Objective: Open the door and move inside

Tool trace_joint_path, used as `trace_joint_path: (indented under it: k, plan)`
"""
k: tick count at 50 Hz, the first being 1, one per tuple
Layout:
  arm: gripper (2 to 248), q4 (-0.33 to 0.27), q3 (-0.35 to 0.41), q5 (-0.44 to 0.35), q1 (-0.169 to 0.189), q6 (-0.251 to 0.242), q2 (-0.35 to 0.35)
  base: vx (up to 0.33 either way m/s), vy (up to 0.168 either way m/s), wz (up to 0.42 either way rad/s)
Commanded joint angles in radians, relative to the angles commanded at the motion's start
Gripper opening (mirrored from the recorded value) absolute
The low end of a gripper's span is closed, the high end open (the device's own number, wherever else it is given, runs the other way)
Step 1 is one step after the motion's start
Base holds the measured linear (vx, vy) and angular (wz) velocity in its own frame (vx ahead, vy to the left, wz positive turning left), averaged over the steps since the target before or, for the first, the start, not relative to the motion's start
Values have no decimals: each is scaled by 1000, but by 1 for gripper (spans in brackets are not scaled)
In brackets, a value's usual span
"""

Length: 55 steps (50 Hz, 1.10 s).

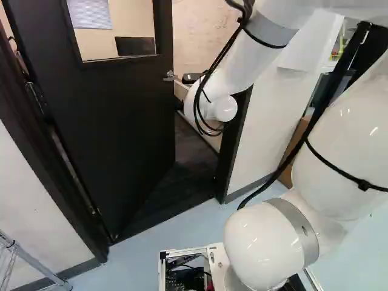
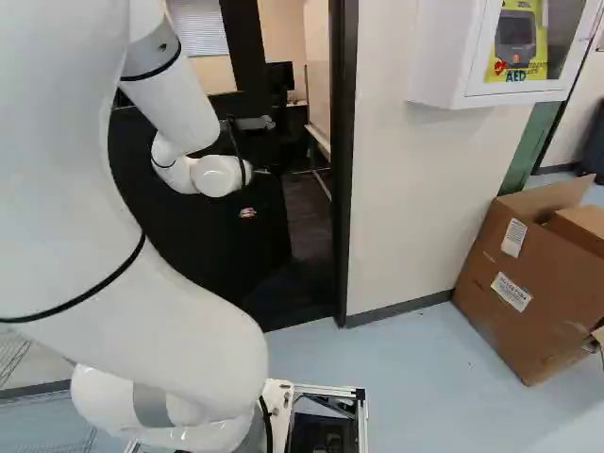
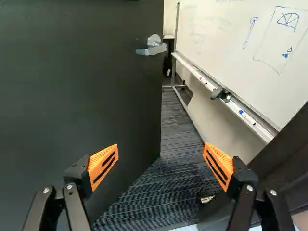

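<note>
Left base view: the black hinged door (image 1: pixel 115 133) stands ajar at the left of the doorway, its free edge beyond the threshold and its glazed panel (image 1: pixel 133 45) giving onto a room with a white window blind (image 1: pixel 90 13). The silver lever handle (image 1: pixel 170 76) sits near that free edge. The white arm (image 1: pixel 227 60), with black cables (image 1: pixel 212 70) along it, reaches ahead from the right, its wrist end before the opening and near the handle. The dark door frame (image 1: pixel 234 133) adjoins a white wall (image 1: pixel 260 127) with a grey baseboard. A metal rack (image 1: pixel 30 259) shows at the lower left, on the pale blue floor (image 1: pixel 133 260).

Right base view: the arm occupies the left, its wrist end in front of the door. Right of the doorway hangs a white AED cabinet (image 2: pixel 445 61); below and to its right, an open cardboard box (image 2: pixel 524 283) with 2 white labels stands on the floor.

Wrist view: the 2 fingers of the gripper (image 3: pixel 161 166) are spread wide, their orange pads (image 3: pixel 102 163) well apart. Ahead lie the door's free edge, the handle and striped dark carpet (image 3: pixel 168 187). Beyond the opening stands a whiteboard (image 3: pixel 226 38) bearing blue line drawings; its marker tray (image 3: pixel 262 132) holds 1 dark object (image 3: pixel 221 94) and several markers.
</note>
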<state>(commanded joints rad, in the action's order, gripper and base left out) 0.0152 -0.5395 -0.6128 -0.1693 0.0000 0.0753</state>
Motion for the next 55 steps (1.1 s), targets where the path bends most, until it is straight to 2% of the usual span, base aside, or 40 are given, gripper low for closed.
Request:
trace_joint_path:
  k: [55]
  plan:
    - [247,0,0,0,0,0,0,97,76,109]
